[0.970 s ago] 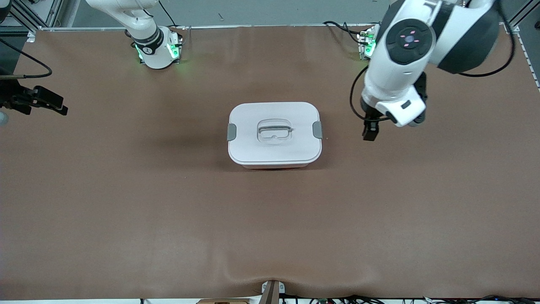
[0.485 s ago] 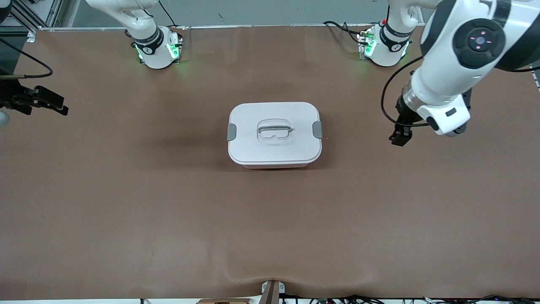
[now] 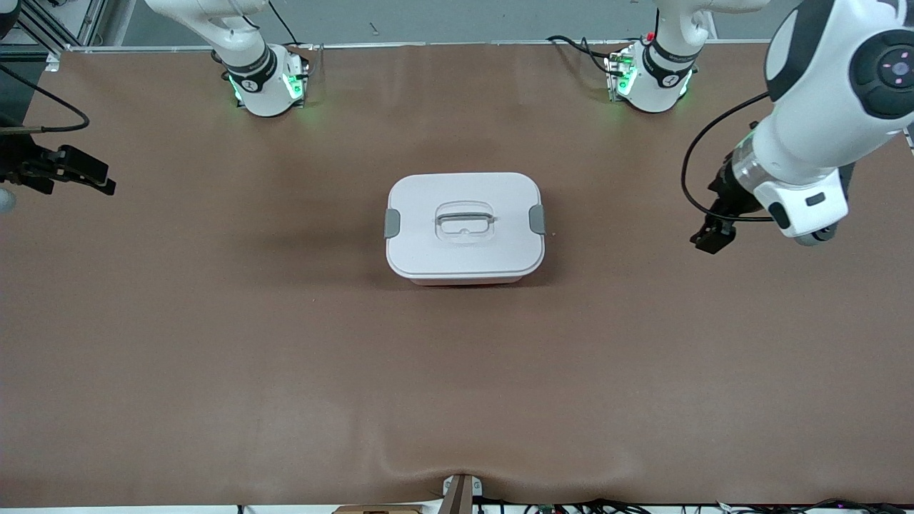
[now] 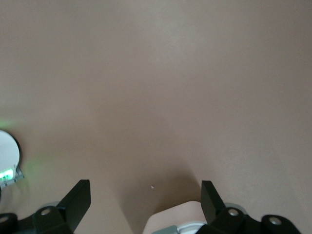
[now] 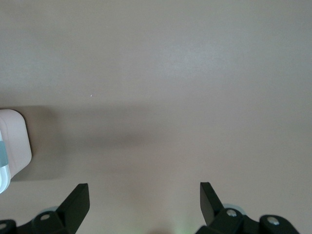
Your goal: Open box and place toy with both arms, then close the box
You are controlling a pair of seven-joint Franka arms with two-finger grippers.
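Observation:
The box [image 3: 465, 227] stands in the middle of the table with its white lid on, grey side latches [image 3: 537, 219] down and the grey handle [image 3: 464, 219] recessed. The toy shows in no view. My left gripper [image 3: 708, 239] hangs open and empty over bare table between the box and the left arm's end. The left wrist view shows its spread fingers [image 4: 145, 184] and a corner of the box [image 4: 178, 219]. My right gripper [image 3: 96, 180] waits open and empty at the right arm's end. The right wrist view [image 5: 144, 186] shows the box's edge [image 5: 14, 146].
Brown mat [image 3: 457, 371] covers the table. The two arm bases [image 3: 268, 82] [image 3: 653, 78] stand with green lights along the edge farthest from the front camera. A base with a green light shows in the left wrist view [image 4: 7, 163]. Cables [image 3: 593, 507] run along the nearest edge.
My left arm has swung away from the box toward the left arm's end of the table, gripper open throughout. The box and my right gripper have not moved.

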